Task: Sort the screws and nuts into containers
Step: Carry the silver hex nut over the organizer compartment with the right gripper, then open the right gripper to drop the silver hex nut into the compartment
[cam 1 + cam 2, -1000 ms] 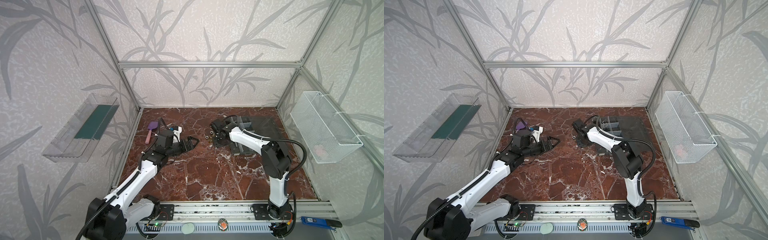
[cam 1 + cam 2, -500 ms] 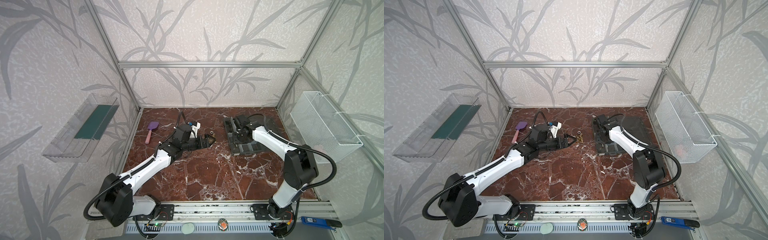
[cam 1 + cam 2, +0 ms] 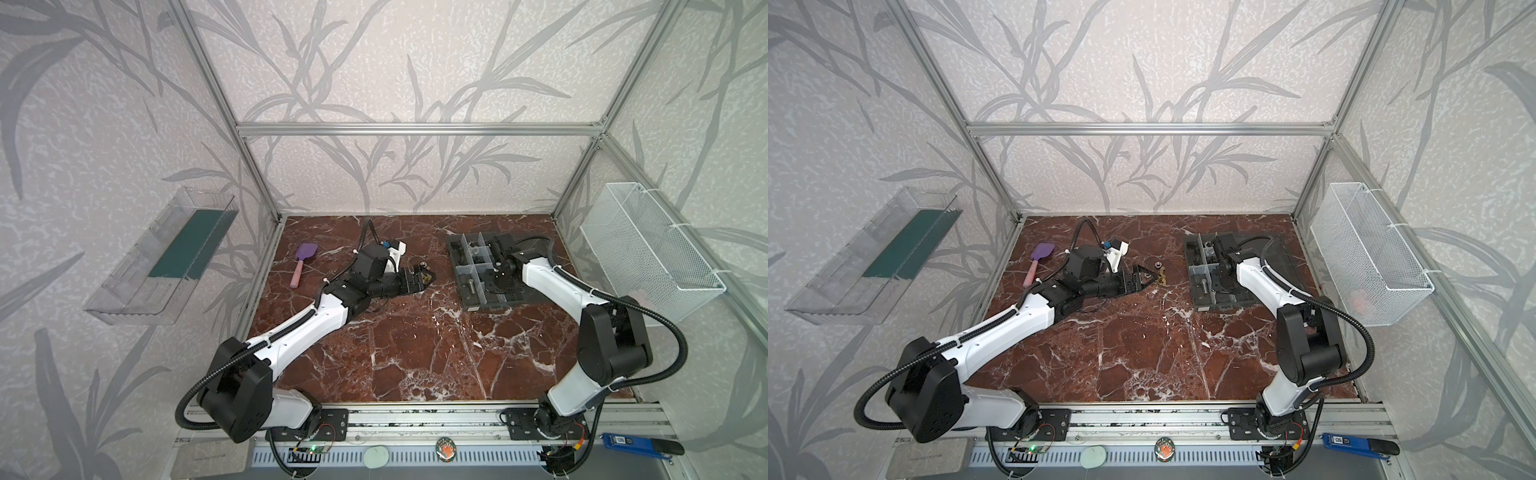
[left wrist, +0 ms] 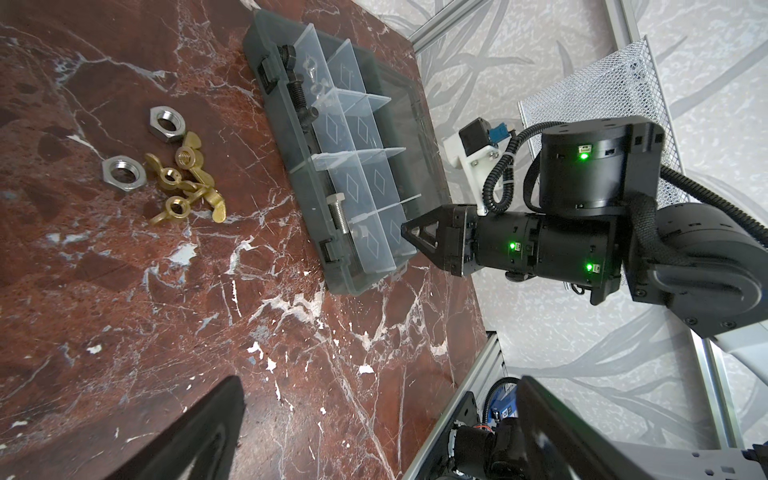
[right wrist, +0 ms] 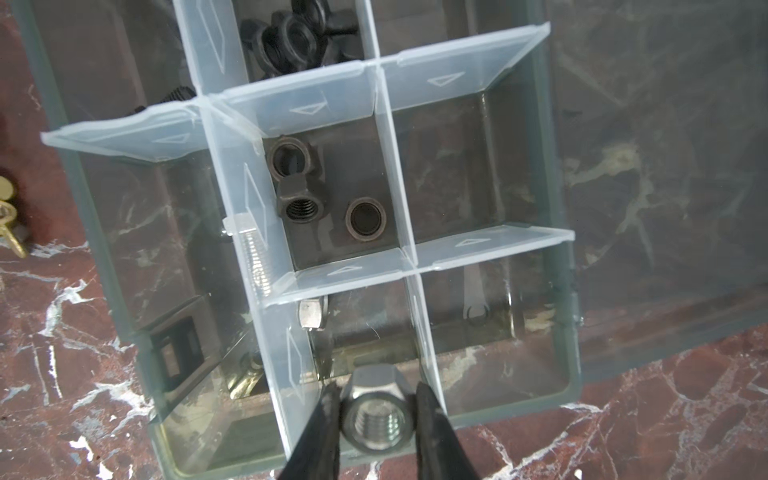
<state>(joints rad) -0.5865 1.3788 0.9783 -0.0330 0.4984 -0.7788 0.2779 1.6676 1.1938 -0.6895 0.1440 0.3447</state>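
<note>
The silver nut (image 5: pixel 376 409) is shiny metal, the wing nuts (image 4: pixel 170 176) shiny gold metal, the organizer box (image 4: pixel 303 208) smooth see-through grey plastic, and the table (image 4: pixel 124 311) glossy red stone.

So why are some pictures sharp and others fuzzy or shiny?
Left wrist view: the loose nuts on the marble are crisp, but the fingers of the left claw are blurs. Right wrist view: the clear dividers glare white, yet the silver nut in the right claw shows its threads. Both top views: the frame uprights splay outward, lens distortion.
</note>
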